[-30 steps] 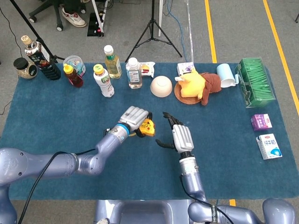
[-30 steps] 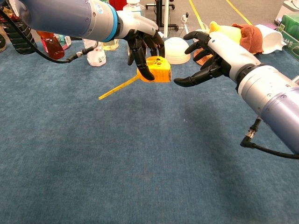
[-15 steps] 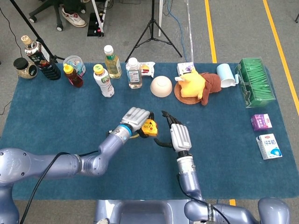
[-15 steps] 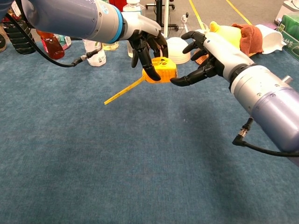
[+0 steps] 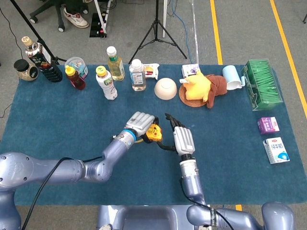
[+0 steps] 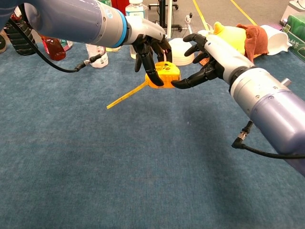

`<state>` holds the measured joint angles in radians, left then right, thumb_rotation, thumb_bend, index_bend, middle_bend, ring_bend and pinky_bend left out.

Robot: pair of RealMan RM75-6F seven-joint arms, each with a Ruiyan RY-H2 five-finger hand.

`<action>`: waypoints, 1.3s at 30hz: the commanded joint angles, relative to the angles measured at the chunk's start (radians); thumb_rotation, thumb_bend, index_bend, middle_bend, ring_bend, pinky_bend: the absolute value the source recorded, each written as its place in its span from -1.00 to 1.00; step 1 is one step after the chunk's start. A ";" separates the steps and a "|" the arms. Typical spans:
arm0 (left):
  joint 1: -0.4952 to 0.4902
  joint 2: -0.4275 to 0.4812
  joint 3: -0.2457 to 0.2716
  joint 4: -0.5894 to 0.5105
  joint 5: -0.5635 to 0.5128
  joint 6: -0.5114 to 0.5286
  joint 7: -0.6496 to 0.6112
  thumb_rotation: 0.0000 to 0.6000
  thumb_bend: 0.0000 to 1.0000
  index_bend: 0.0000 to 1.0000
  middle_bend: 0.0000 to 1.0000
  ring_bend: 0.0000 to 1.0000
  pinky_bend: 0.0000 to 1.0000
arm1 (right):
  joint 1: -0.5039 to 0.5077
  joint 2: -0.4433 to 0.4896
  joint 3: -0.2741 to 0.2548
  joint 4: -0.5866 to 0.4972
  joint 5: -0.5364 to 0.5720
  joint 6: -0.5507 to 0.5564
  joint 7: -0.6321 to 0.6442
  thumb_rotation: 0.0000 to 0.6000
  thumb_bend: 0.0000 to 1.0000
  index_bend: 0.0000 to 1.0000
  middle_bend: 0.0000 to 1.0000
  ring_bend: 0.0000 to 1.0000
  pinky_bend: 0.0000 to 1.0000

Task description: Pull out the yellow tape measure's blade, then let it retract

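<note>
The blue cloth-covered table (image 5: pixel 57 124) carries the work area, with bottles (image 5: pixel 105 82), a white bowl (image 5: pixel 165 88) and a yellow plush toy (image 5: pixel 197 86) lined up along its far edge, well apart from the action. The left hand (image 6: pixel 148 47) is positioned above the middle of the table with its fingers curled down around the yellow tape measure (image 6: pixel 163 74), gripping the case from above and holding it clear of the cloth. The right hand (image 6: pixel 202 59) is just beside the case on its opposite side, fingers apart and partly curled, thumb extended toward the case; from the chest view the thumb tip appears to touch or nearly touch the housing, but contact cannot be confirmed, and the hand holds nothing. The blade (image 6: pixel 126 95) is extended out of the case, running down and toward the robot's left side, its free end near or on the cloth. Task status, as judged from these views: the pull-out step appears done, since a length of blade is out of the housing. The retraction step is not yet done. The remaining action probably calls for the right hand to operate the lock or release on the case while the left hand keeps the case steady, so that the blade winds back in.
</note>
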<state>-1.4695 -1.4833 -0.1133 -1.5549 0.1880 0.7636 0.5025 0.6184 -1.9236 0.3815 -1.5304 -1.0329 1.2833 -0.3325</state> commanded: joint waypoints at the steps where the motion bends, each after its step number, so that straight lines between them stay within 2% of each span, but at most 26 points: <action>1: 0.000 -0.003 0.000 0.000 -0.001 0.000 0.004 0.96 -0.35 0.23 -0.04 -0.17 -0.01 | 0.001 -0.002 0.002 0.001 0.004 -0.002 0.003 0.81 -0.57 -0.83 -0.62 -0.55 -0.46; 12: 0.000 -0.004 0.000 0.001 -0.011 -0.011 0.014 0.93 -0.35 0.23 -0.04 -0.17 -0.01 | 0.004 -0.005 0.006 0.014 0.011 -0.004 0.008 0.81 -0.55 -0.83 -0.61 -0.53 -0.46; 32: 0.008 0.011 0.015 0.006 -0.016 -0.028 0.020 0.95 -0.35 0.23 -0.04 -0.17 -0.01 | -0.001 0.002 0.002 0.024 -0.003 0.005 0.022 0.82 -0.17 -0.70 -0.54 -0.47 -0.44; 39: 0.011 0.016 0.019 0.009 -0.015 -0.034 0.018 0.94 -0.35 0.23 -0.04 -0.17 -0.01 | -0.002 0.002 0.001 0.029 -0.004 0.005 0.026 0.81 -0.12 -0.61 -0.52 -0.44 -0.43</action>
<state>-1.4585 -1.4675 -0.0947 -1.5461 0.1732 0.7297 0.5204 0.6161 -1.9215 0.3826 -1.5014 -1.0367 1.2881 -0.3067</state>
